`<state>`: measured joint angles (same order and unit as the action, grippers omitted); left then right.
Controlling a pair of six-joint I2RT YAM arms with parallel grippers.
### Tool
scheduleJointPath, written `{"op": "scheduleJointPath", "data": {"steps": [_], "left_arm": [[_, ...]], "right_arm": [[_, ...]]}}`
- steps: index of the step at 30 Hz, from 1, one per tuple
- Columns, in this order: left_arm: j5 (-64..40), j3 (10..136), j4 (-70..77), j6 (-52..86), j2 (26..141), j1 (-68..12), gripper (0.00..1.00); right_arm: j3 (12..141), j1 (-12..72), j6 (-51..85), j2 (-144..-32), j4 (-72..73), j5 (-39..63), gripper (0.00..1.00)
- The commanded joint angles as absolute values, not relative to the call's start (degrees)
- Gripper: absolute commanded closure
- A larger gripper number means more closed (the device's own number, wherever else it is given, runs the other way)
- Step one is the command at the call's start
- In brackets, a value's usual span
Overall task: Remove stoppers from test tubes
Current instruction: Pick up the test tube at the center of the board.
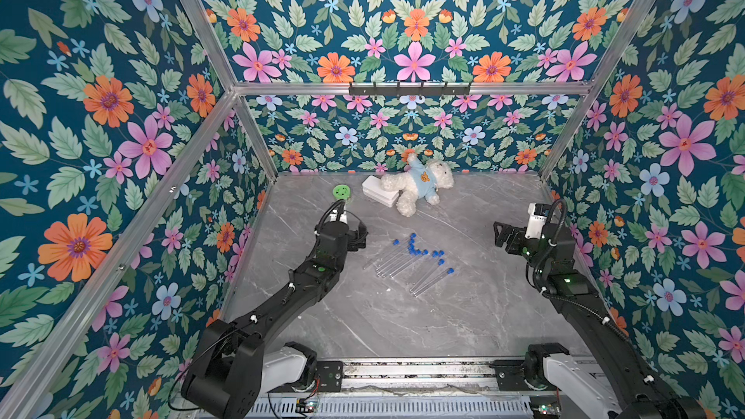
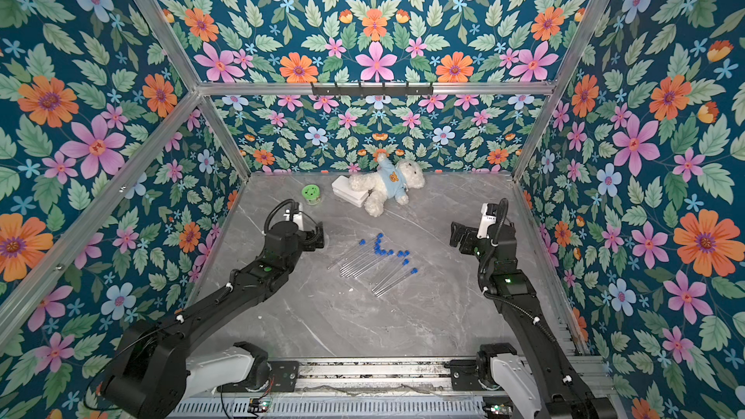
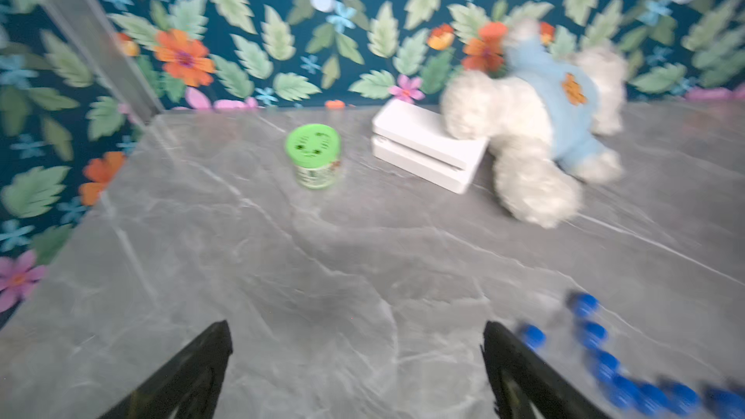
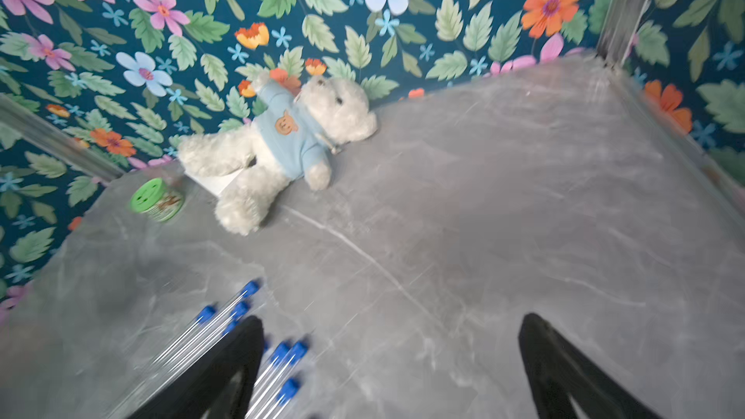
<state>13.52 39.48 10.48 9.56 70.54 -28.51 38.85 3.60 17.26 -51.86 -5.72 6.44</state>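
Note:
Several clear test tubes (image 1: pixel 388 264) lie side by side on the grey marble table (image 1: pixel 403 328) in both top views, each capped with a blue stopper (image 1: pixel 411 246) at its far end. My left gripper (image 1: pixel 360 239) hovers open just left of the tubes (image 2: pixel 356 264). My right gripper (image 1: pixel 499 234) is open too, well to their right. In the left wrist view the open gripper (image 3: pixel 356 330) frames bare table, with blurred stoppers (image 3: pixel 604 360) beside one finger. In the right wrist view the gripper (image 4: pixel 393 320) is open and empty, and the stoppered tubes (image 4: pixel 189 334) lie by one finger.
At the back stand a green-lidded jar (image 1: pixel 342 191) and a white box (image 1: pixel 379 192), with a white teddy bear (image 1: pixel 419 185) in a blue shirt lying partly on the box. Floral walls and aluminium posts close in the table on three sides.

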Motion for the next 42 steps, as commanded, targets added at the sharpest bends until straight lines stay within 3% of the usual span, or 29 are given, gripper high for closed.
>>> {"op": "scheduleJointPath", "data": {"steps": [1,7,17,28,42], "left_arm": [[3.71,43.31,-2.34,10.01,72.59,-34.28,0.00],[4.50,48.38,-9.22,8.04,76.94,-47.51,0.00],[6.37,55.11,-10.16,3.32,89.08,-61.67,0.00],[2.47,61.84,-8.65,0.83,100.65,-62.66,0.25],[1.13,71.28,-15.16,-1.49,110.21,-62.66,0.47]], "right_arm": [[42.75,2.83,22.86,-53.98,-20.07,15.98,0.01],[37.47,-3.63,31.46,-58.74,-11.05,38.38,0.01],[34.34,-4.49,28.44,-61.52,-10.00,37.97,0.01],[30.46,-11.75,27.47,-57.60,-10.55,38.97,0.01],[27.82,-18.01,28.54,-50.53,-11.96,36.91,0.01]]}}
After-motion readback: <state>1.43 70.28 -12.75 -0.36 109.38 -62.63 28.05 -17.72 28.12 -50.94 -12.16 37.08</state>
